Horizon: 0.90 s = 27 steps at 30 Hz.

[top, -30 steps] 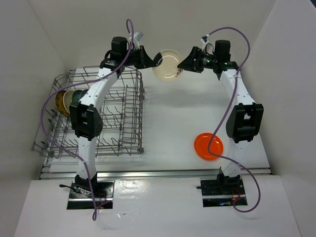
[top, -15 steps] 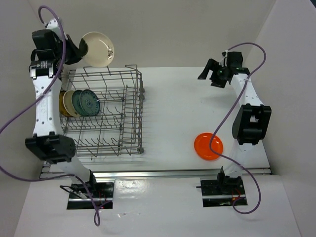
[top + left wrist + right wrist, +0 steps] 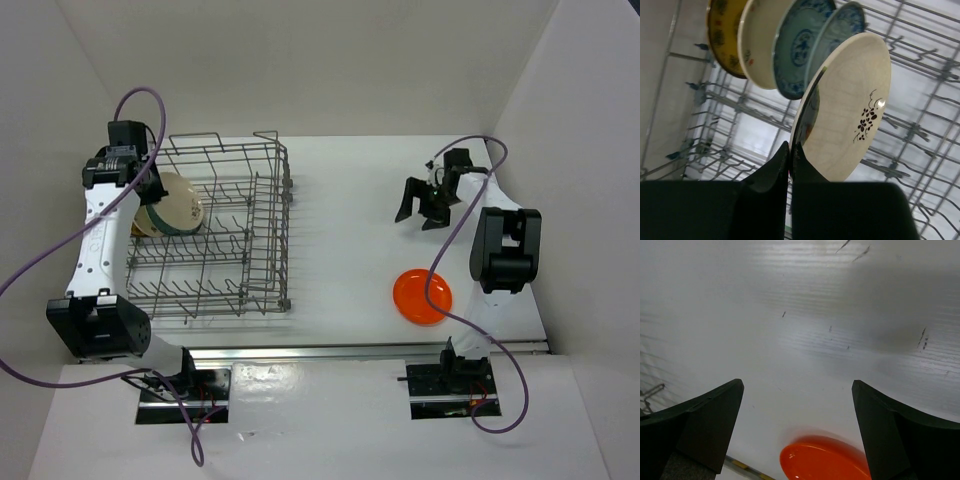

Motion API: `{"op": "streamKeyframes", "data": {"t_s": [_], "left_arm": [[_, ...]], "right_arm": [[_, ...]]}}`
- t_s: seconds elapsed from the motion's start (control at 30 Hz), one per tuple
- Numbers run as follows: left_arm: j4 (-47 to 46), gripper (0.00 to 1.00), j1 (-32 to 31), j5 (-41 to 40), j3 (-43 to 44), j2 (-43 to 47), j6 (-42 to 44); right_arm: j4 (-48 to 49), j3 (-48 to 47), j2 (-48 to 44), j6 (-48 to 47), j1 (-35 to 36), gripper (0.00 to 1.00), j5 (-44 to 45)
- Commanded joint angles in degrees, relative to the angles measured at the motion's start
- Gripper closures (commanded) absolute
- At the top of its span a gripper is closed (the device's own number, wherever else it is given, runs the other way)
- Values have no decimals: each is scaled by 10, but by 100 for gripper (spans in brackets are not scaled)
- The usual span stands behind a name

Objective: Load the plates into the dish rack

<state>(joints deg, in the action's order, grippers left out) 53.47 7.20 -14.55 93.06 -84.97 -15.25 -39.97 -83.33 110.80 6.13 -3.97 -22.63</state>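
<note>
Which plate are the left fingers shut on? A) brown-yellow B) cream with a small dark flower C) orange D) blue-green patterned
B: the left fingers pinch the rim of the cream plate, its dark flower showing; the orange plate lies apart on the table.

Grey metal wire dish rack point(image 3: 280, 240); mustard-yellow round plate point(image 3: 722, 35), dark motifs; cream round plate point(image 3: 756, 45), specks apparently red; blue-green patterned round plate point(image 3: 797, 50); second blue-green patterned plate point(image 3: 842, 22); cream round plate with black floral sprig point(image 3: 850, 110). Bright orange round plate point(image 3: 422, 296); white table point(image 3: 340, 220).
</note>
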Motion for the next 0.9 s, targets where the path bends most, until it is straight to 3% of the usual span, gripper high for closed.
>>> {"op": "streamKeyframes", "data": {"t_s": [0.0, 0.37, 0.53, 0.67, 0.87], "left_arm": [[-21, 100, 2, -84, 6, 34, -2], [-103, 100, -27, -150, 7, -17, 113], [-135, 100, -51, -168, 7, -52, 176], [-140, 100, -51, -122, 14, -72, 181], [-158, 100, -56, -122, 9, -95, 181]], "right_arm": [[23, 12, -35, -87, 5, 3, -48], [10, 55, -55, -120, 16, 16, -39], [4, 80, -94, -125, 16, 37, -1], [4, 99, -115, -125, 16, 37, 6], [-4, 123, -131, -120, 32, 37, 54]]}}
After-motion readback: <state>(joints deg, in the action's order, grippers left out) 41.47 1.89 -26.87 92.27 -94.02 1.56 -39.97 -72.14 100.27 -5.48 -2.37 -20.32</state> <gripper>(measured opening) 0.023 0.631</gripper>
